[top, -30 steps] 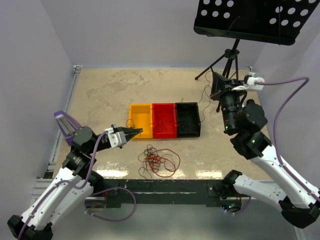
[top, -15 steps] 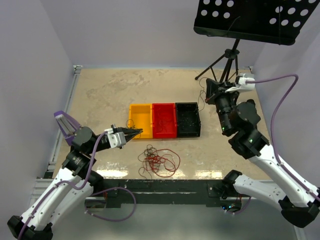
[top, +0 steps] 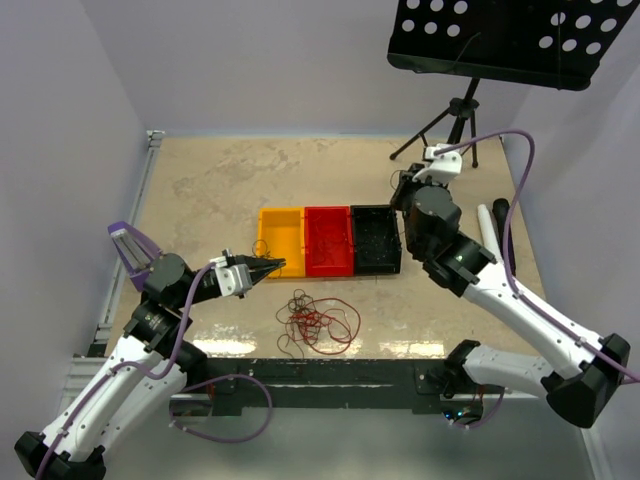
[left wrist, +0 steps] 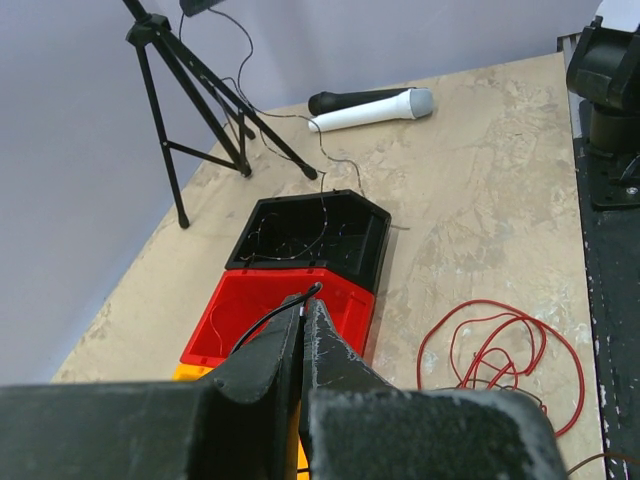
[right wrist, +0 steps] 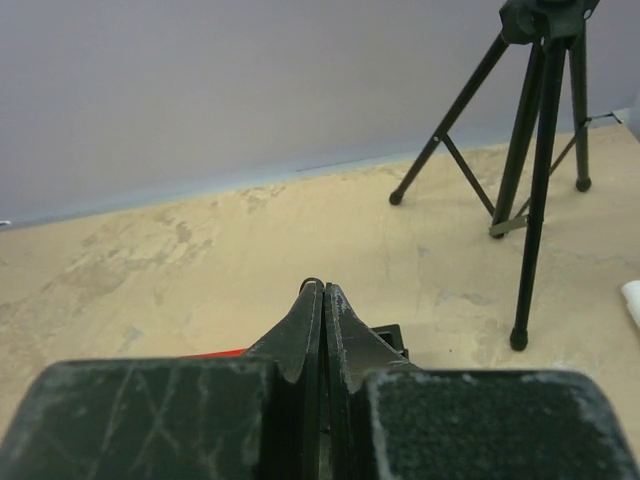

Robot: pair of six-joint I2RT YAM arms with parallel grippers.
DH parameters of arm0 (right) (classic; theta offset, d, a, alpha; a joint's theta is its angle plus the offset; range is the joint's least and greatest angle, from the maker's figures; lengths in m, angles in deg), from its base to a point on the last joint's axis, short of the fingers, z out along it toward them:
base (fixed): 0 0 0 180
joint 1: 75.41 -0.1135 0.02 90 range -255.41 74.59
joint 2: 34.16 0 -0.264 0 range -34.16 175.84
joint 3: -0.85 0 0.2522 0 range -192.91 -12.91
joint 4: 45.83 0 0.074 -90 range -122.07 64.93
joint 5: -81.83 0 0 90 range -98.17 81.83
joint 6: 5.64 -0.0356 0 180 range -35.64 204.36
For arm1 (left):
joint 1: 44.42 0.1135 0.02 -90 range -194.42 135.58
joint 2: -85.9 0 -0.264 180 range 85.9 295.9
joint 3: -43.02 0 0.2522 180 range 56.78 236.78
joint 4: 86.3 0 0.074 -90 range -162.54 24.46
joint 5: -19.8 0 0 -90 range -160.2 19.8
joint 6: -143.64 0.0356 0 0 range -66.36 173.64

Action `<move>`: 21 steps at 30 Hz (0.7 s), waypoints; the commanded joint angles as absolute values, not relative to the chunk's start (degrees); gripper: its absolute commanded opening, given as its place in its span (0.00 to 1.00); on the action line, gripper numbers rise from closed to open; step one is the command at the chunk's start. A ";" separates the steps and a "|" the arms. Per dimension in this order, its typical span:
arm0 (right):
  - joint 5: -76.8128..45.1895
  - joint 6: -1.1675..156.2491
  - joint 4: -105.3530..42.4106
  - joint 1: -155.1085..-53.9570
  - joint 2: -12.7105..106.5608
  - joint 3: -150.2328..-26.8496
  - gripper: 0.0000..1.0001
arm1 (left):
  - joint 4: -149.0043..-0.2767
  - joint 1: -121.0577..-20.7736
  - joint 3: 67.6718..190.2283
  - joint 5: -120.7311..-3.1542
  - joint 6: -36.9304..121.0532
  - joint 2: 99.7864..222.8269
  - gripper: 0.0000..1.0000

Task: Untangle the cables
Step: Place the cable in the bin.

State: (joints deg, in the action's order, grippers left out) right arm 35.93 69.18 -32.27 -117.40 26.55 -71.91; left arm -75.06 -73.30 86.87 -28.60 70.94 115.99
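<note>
The cables (top: pixel 318 322) lie as a snarl of thin red and dark wires near the table's front edge; the left wrist view shows their red loops (left wrist: pixel 500 345). My left gripper (top: pixel 275 264) hovers over the near edge of the yellow bin (top: pixel 280 238), shut on a thin black strand pinched at its tip (left wrist: pixel 315 290). My right gripper (top: pixel 402 193) is raised above the right end of the black bin (top: pixel 375 238), pointing at the far wall. It is shut, with a small loop of dark wire showing at its tip (right wrist: pixel 312 281).
Yellow, red (top: pixel 328 240) and black bins sit side by side mid-table; thin wires lie in the black bin (left wrist: pixel 310 232). A music stand tripod (top: pixel 455 115) stands at the back right. A white and a black microphone (left wrist: pixel 370 108) lie right of the bins.
My right arm has swung left, from near the tripod to over the black bin's right end. The left arm and the snarl have not moved.
</note>
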 commanded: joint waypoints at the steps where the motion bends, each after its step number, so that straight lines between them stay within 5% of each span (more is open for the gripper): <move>1: 41.22 72.13 -35.05 -117.42 31.40 -74.60 0.00 | -77.28 -72.63 86.49 -27.75 70.52 115.70 0.00; 21: 42.72 85.92 -51.57 -114.17 48.11 -81.19 0.00 | -75.79 -72.72 86.31 -28.46 71.39 115.34 0.00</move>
State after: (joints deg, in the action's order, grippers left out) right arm 40.08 79.97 -44.60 -114.96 47.40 -77.51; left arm -74.58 -73.28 86.87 -28.62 71.18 115.99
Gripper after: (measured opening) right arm 0.011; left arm 0.039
